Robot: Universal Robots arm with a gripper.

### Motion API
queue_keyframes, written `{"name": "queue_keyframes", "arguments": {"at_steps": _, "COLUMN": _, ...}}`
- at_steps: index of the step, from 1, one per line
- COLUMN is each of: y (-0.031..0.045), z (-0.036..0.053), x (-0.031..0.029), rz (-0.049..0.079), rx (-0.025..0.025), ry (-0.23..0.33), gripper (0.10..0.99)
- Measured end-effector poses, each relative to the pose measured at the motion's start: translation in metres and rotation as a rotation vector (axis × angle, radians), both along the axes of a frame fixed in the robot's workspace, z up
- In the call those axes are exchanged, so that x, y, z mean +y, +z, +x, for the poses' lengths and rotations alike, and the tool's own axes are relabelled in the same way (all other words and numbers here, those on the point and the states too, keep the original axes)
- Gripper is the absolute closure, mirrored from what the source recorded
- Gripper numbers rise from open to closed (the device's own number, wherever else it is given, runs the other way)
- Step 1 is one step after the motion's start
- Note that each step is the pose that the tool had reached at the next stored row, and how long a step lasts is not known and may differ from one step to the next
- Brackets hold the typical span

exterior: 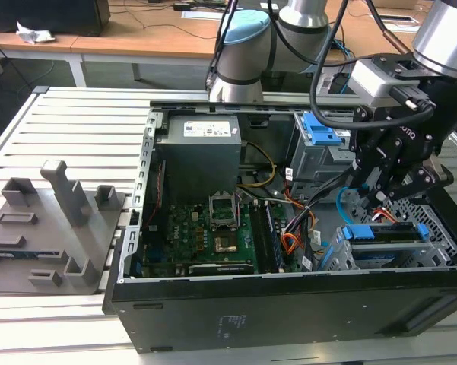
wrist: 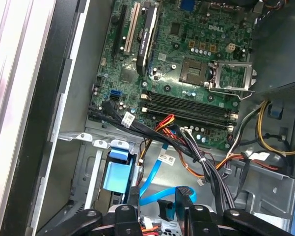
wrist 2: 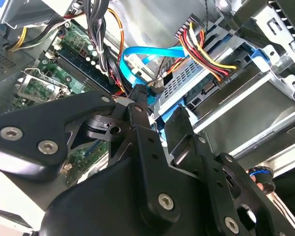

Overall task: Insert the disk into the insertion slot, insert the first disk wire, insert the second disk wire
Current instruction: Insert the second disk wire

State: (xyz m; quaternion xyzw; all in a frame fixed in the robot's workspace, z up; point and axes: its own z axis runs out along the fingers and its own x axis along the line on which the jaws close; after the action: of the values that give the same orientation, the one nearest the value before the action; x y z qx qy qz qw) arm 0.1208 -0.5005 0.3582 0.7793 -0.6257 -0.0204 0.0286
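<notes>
Disk (exterior: 385,234), blue-framed, seated in grey insertion slot (exterior: 332,257)

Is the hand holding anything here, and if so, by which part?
Cannot be told. The hand is at the plug end of the blue flat wire, but a grip on it does not show clearly.

Tool (exterior: 376,199) black. Motherboard (exterior: 205,228) green with black slots. Data cable (wrist 2: 152,51) bright blue. Power wires (wrist 2: 206,49) red, yellow, black and orange. Disk (exterior: 384,232) sits in a bright blue frame. Insertion slot (wrist 2: 186,74) grey with a perforated hole grid. PC case (exterior: 289,304) black. Bench (exterior: 76,122) pale grey, ribbed.
</notes>
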Motion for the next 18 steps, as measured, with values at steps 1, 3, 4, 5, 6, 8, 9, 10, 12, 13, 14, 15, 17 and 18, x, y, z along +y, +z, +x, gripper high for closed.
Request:
{"name": "queue_keyframes", "arguments": {"at_steps": 1, "y": 0.0000, "z": 0.0000, "x": 0.0000, "rz": 0.000, "rx": 0.0000, "ry": 0.001, "gripper": 0.667}}
{"name": "queue_keyframes", "arguments": {"at_steps": 3, "y": -0.0001, "z": 0.0000, "x": 0.0000, "rz": 0.000, "rx": 0.0000, "ry": 0.002, "gripper": 0.682}}
{"name": "queue_keyframes", "arguments": {"at_steps": 4, "y": -0.0001, "z": 0.0000, "x": 0.0000, "rz": 0.000, "rx": 0.0000, "ry": 0.003, "gripper": 0.745}}
{"name": "queue_keyframes", "arguments": {"at_steps": 5, "y": -0.0001, "z": 0.0000, "x": 0.0000, "rz": 0.000, "rx": 0.0001, "ry": 0.004, "gripper": 0.867}}
{"name": "queue_keyframes", "arguments": {"at_steps": 6, "y": -0.0001, "z": 0.0000, "x": 0.0000, "rz": 0.000, "rx": 0.0000, "ry": 0.005, "gripper": 0.922}}
{"name": "queue_keyframes", "arguments": {"at_steps": 8, "y": -0.0001, "z": 0.0000, "x": 0.0000, "rz": 0.000, "rx": 0.0000, "ry": 0.007, "gripper": 0.925}}
{"name": "queue_keyframes", "arguments": {"at_steps": 9, "y": -0.0001, "z": 0.0000, "x": 0.0000, "rz": 0.000, "rx": 0.0000, "ry": 0.008, "gripper": 0.925}}
{"name": "queue_keyframes", "arguments": {"at_steps": 10, "y": -0.0001, "z": 0.0000, "x": 0.0000, "rz": 0.000, "rx": 0.0000, "ry": 0.009, "gripper": 0.925}}
{"name": "queue_keyframes", "arguments": {"at_steps": 12, "y": -0.0002, "z": 0.0018, "x": 0.0000, "rz": 0.000, "rx": 0.0000, "ry": 0.010, "gripper": 0.925}}
{"name": "queue_keyframes", "arguments": {"at_steps": 13, "y": -0.0002, "z": 0.0033, "x": 0.0000, "rz": 0.000, "rx": 0.0000, "ry": 0.010, "gripper": 0.925}}
{"name": "queue_keyframes", "arguments": {"at_steps": 14, "y": -0.0002, "z": 0.0058, "x": 0.0000, "rz": 0.000, "rx": 0.0001, "ry": 0.010, "gripper": 0.925}}
{"name": "queue_keyframes", "arguments": {"at_steps": 15, "y": -0.0003, "z": 0.0071, "x": 0.0000, "rz": 0.000, "rx": 0.0002, "ry": 0.009, "gripper": 0.925}}
{"name": "queue_keyframes", "arguments": {"at_steps": 17, "y": -0.0005, "z": 0.0088, "x": -0.0001, "rz": 0.000, "rx": 0.0006, "ry": 0.004, "gripper": 0.925}}
{"name": "queue_keyframes", "arguments": {"at_steps": 18, "y": -0.0006, "z": 0.0089, "x": -0.0002, "rz": 0.000, "rx": 0.0007, "ry": -0.013, "gripper": 0.925}}
